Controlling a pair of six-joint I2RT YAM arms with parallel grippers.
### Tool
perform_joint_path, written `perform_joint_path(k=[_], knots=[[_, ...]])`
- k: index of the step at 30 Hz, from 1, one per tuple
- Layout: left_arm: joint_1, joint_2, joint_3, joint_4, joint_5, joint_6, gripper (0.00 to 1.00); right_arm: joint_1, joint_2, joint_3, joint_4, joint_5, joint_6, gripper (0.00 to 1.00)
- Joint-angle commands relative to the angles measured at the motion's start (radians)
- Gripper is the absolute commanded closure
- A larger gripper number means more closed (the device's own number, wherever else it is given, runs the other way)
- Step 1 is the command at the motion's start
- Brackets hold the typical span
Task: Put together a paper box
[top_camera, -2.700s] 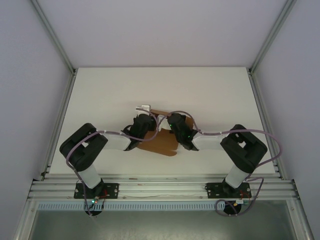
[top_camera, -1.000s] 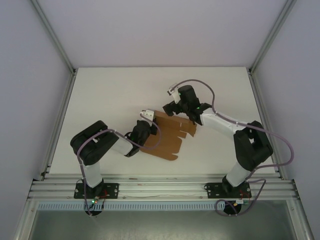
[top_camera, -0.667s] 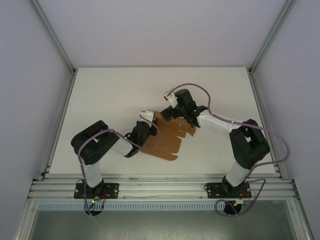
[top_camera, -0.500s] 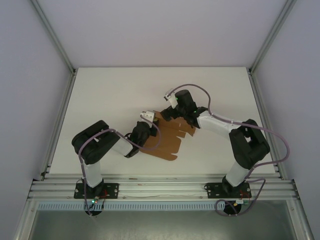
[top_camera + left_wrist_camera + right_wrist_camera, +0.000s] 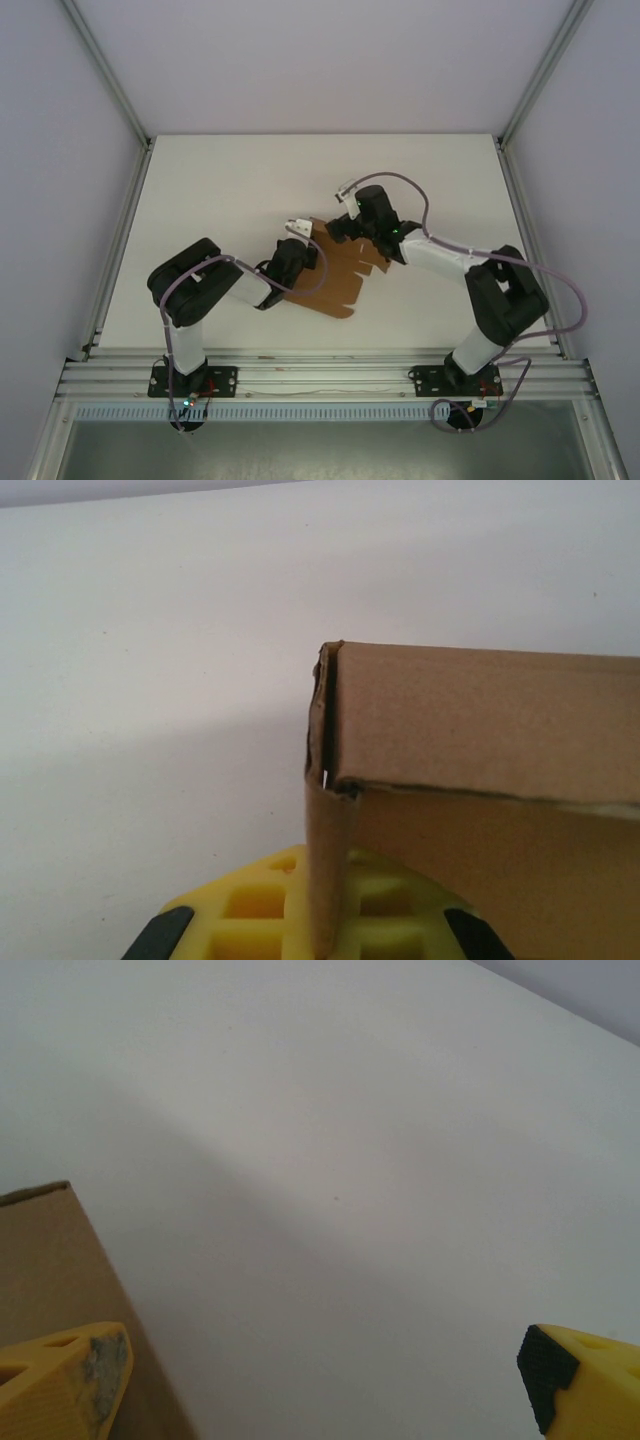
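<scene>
- The paper box (image 5: 335, 275), a brown cardboard sheet with some flaps folded up, lies near the middle of the white surface (image 5: 220, 190), between the two wrists.
- The left fingers (image 5: 250, 915) are closed on the paper box (image 5: 480, 720). A thin upright wall of cardboard, seen edge-on, is pinched between the two yellow fingers, and a folded panel runs off to the right above them.
- From above, the left arm (image 5: 235, 285) reaches to the box's left edge.
- The right fingers (image 5: 60, 1375) are spread wide and hold nothing. One yellow tip sits at the edge of a cardboard panel; whether it touches cannot be told. The other tip is well apart, over bare surface.
- From above, the right arm (image 5: 440, 255) reaches to the box's far edge.
</scene>
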Motion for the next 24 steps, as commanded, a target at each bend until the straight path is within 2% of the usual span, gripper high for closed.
perform_joint_path(k=[1, 4, 6, 13, 21, 24], knots=[[-0.004, -0.073, 0.045, -0.138, -0.071, -0.073, 1.0, 0.004, -0.145, -0.027, 0.011, 0.143, 0.059, 0.0], [-0.003, -0.125, 0.047, -0.21, -0.1, -0.12, 1.0, -0.018, -0.248, -0.05, -0.057, 0.263, 0.069, 0.0], [-0.004, -0.153, 0.028, -0.21, -0.107, -0.126, 1.0, -0.044, -0.309, -0.065, -0.114, 0.287, 0.068, 0.0], [-0.004, -0.215, 0.038, -0.294, -0.098, -0.14, 1.0, -0.074, -0.39, -0.122, -0.205, 0.226, 0.081, 0.0], [-0.004, -0.212, 0.041, -0.306, -0.093, -0.175, 1.0, -0.1, -0.303, -0.128, -0.201, 0.166, 0.069, 0.0], [-0.005, -0.215, 0.041, -0.306, -0.076, -0.175, 1.0, -0.099, -0.272, -0.129, -0.186, 0.089, 0.043, 0.0]])
